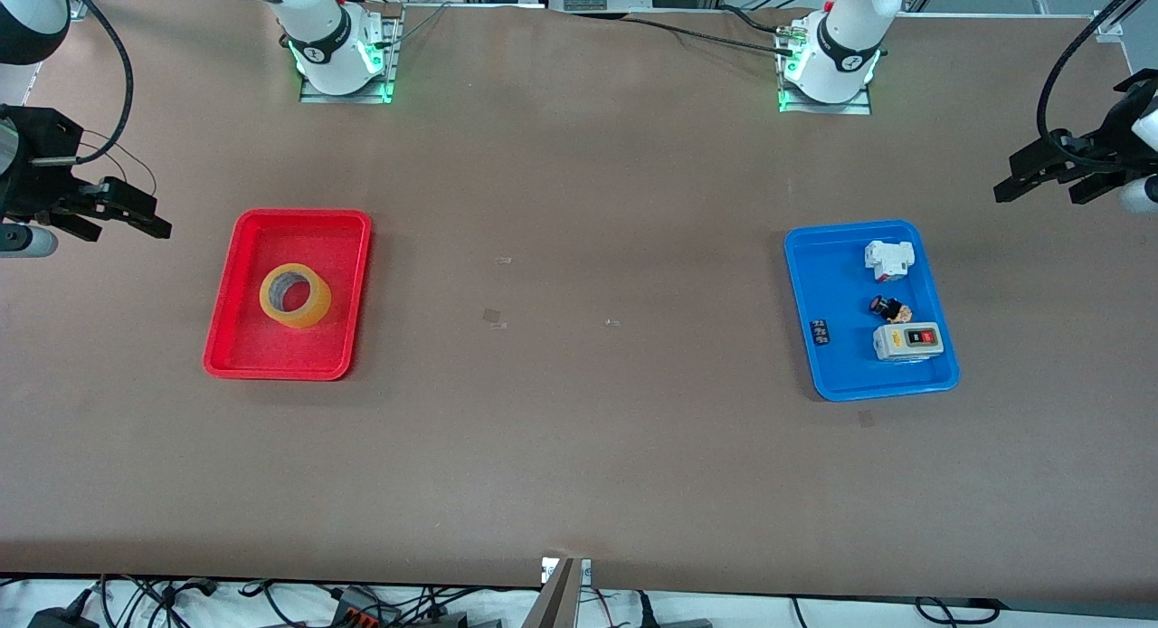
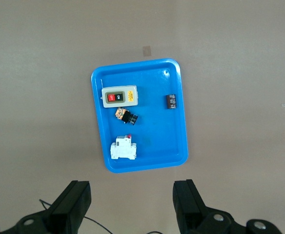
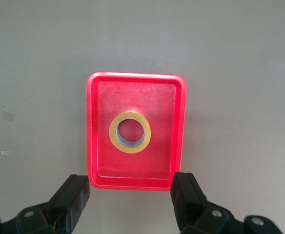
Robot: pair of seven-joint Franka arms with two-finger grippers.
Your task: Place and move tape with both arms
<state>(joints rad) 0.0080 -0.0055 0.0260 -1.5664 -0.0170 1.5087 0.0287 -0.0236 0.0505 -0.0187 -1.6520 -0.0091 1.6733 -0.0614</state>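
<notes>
The tape (image 1: 306, 313) is a yellowish-tan ring lying flat in a red tray (image 1: 237, 338) toward the right arm's end of the table. My right gripper (image 1: 145, 210) hangs open and empty over bare table beside that tray, apart from it. In the right wrist view the tape (image 3: 130, 147) lies mid-tray, and the right gripper (image 3: 131, 183) has its jaws spread just outside the tray's rim (image 3: 91, 126). My left gripper (image 1: 1006, 180) hangs open and empty over the table at the left arm's end. In its own wrist view the left gripper (image 2: 132, 187) stands just outside the blue tray (image 2: 179, 126).
The blue tray (image 1: 832, 375) toward the left arm's end holds a white breaker (image 1: 887, 259), a grey switch box with red and black buttons (image 1: 907, 342), a small black-and-yellow part (image 1: 889, 309) and a small black piece (image 1: 821, 331). Brown tabletop lies between the two trays.
</notes>
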